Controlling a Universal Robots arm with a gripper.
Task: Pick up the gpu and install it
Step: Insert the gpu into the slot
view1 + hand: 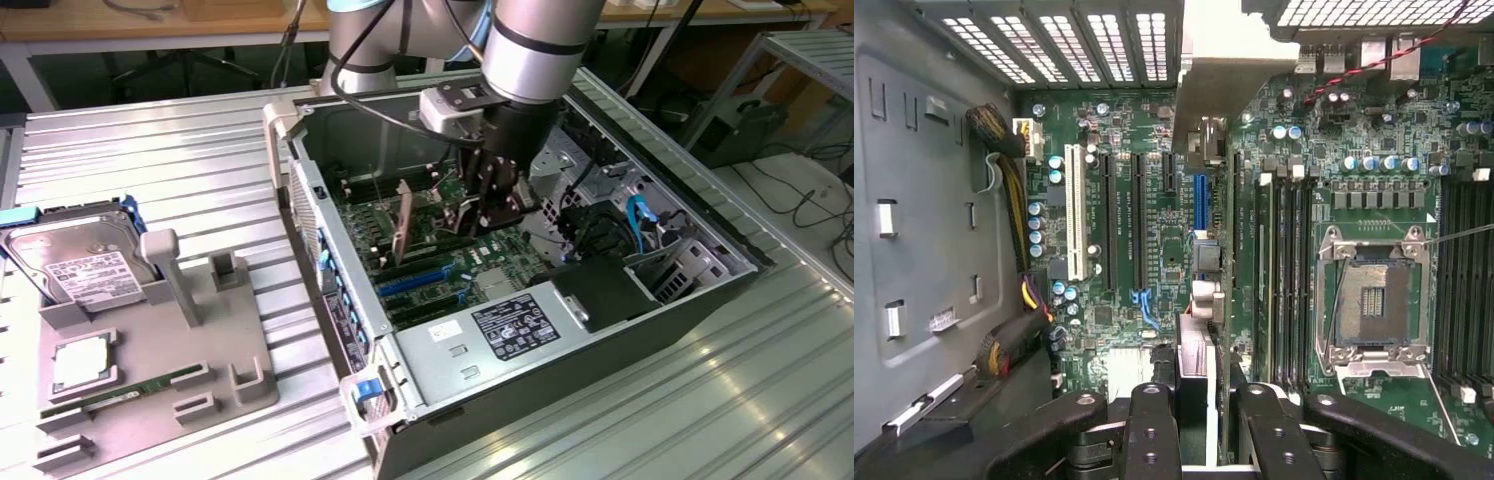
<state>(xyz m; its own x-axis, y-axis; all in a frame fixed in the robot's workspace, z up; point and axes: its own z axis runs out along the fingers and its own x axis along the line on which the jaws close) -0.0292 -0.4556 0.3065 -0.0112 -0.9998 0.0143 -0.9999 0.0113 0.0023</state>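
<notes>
While your gripper (491,205) is down inside the open computer case (694,300), it is clenched on the gpu (400,228), which it holds on edge above the motherboard (461,262). In the wrist view the card (1202,180) runs edge-on away from the fingers (1150,432), hanging over the row of expansion slots (1136,215), with its metal bracket end toward the vented rear wall (1054,40).

Your main risk, as I judge it, is misalignment. If the card's connector edge comes down beside a slot instead of in it, it will press on the board or on the small capacitors (1037,225) just next to the slots. A slight tilt in the grip would seat one end first and jam. The bracket could also catch on the rear wall if it sits too close.

Room is tight. The RAM slots (1284,260) and the open CPU socket (1374,300) lie just beside the card on one side; the white slot (1076,215) and a cable bundle (1004,170) lie on the other. In the exterior view, the case's upper rim (441,92) and the drive bay with blue cables (638,225) hem in the arm, so only the open side of the case gives clear room. The fixture tray (160,370) holding the hard drive (83,265) stands well apart on the table.
</notes>
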